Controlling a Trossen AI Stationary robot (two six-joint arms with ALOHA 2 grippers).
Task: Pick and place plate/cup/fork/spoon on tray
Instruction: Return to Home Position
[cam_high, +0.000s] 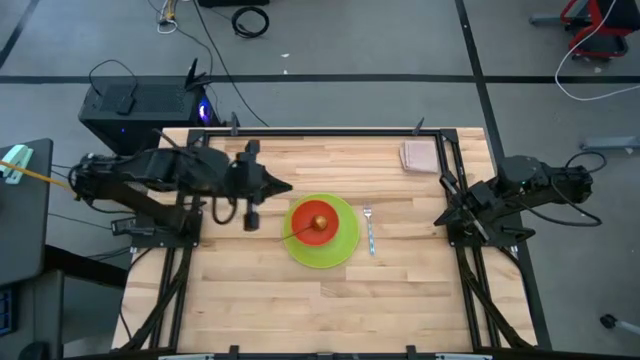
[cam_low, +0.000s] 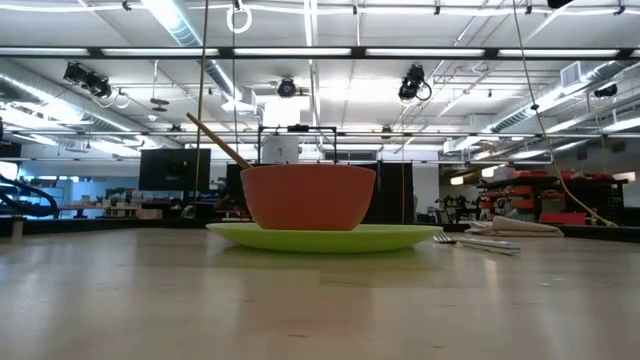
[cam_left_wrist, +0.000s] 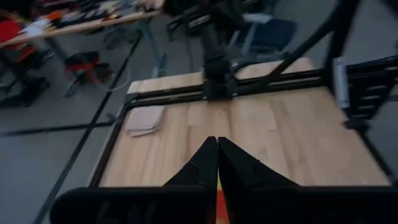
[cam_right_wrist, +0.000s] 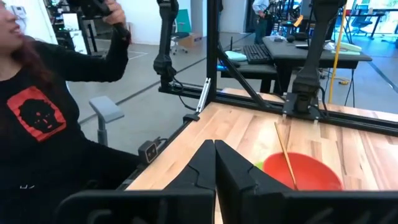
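The lime-green plate (cam_high: 340, 249) lies flat on the wooden table's middle. The red-orange cup (cam_high: 318, 222) stands upright on it. The golden-tan spoon (cam_high: 298, 233) stands in the cup, its handle (cam_low: 218, 142) leaning out over the rim toward the table's left. The silver fork (cam_high: 369, 230) lies on the table just right of the plate. My left gripper (cam_high: 290, 186) is shut and empty, above the table just left of the plate's far side. My right gripper (cam_high: 441, 216) is shut and empty at the table's right edge. The right wrist view also shows the cup (cam_right_wrist: 303, 173) and the spoon (cam_right_wrist: 286, 155).
A pinkish-beige square pad (cam_high: 420, 156) lies at the table's far right corner. Black frame rails (cam_high: 330, 130) run along the table's edges. No tray shows in any view. A person (cam_right_wrist: 43, 106) stands beyond the table in the right wrist view.
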